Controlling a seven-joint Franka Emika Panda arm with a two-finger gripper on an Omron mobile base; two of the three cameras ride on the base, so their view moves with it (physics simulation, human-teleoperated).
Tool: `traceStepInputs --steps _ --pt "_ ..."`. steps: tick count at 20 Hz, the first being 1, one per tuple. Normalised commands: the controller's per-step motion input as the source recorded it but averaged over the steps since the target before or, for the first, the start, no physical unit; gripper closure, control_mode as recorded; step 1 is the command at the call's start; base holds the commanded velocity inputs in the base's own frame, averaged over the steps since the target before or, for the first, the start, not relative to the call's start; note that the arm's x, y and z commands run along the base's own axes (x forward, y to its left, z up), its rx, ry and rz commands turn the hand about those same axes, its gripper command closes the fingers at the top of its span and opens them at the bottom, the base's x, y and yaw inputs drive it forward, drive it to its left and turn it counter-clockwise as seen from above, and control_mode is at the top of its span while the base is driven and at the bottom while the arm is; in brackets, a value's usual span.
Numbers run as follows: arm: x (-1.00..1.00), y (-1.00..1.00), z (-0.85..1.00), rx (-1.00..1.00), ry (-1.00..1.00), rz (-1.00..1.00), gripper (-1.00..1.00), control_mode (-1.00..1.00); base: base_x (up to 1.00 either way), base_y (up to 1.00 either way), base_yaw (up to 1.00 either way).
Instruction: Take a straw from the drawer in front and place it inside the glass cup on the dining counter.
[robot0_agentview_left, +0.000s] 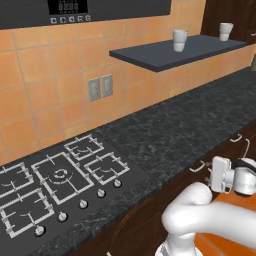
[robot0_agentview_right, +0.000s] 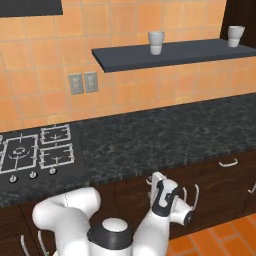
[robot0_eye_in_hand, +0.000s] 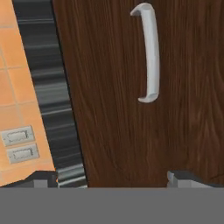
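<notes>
I have the arm folded low in front of the cabinets, its hand turned toward the dark wood fronts below the black speckled counter (robot0_agentview_right: 165, 137); the gripper (robot0_eye_in_hand: 111, 177) faces the drawer (robot0_eye_in_hand: 131, 131), whose brown front fills most of the hand view; its curved silver handle (robot0_eye_in_hand: 150, 52) lies ahead of the fingers, apart from them, nearer the right fingertip (robot0_eye_in_hand: 183, 178) than the left one (robot0_eye_in_hand: 41, 178); the fingers stand spread wide, with nothing between them; the drawer front looks closed, flush with the counter edge beside it. From the base cameras I see the stove (robot0_agentview_left: 55, 180) on the left of the counter, two wall outlets (robot0_agentview_right: 82, 83) on the orange tile behind, and a dark shelf (robot0_agentview_right: 170, 54) higher up carrying two white cups (robot0_agentview_right: 156, 42); the hand (robot0_agentview_right: 162, 195) sits just near the cabinet handles below the counter's right stretch.
</notes>
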Motion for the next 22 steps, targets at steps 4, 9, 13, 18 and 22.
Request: traceStepInputs --steps 4,9,13,18,22 --pt "0.34 -0.03 -0.42 0.0 0.0 0.0 -1.0 -1.0 0.0 0.0 0.0" --pt "0.3 -0.04 -0.18 0.02 0.0 0.0 -1.0 -1.0 0.0 0.0 0.0" --pt "0.31 -0.12 -0.17 0.04 0.0 0.0 -1.0 -1.0 0.0 0.0 0.0" --pt "0.19 -0.24 -0.29 0.05 -0.01 0.03 -1.0 -1.0 0.0 0.0 0.0" --pt "0.23 -0.18 -0.32 0.05 -0.03 0.05 -1.0 -1.0 0.0 0.0 0.0"
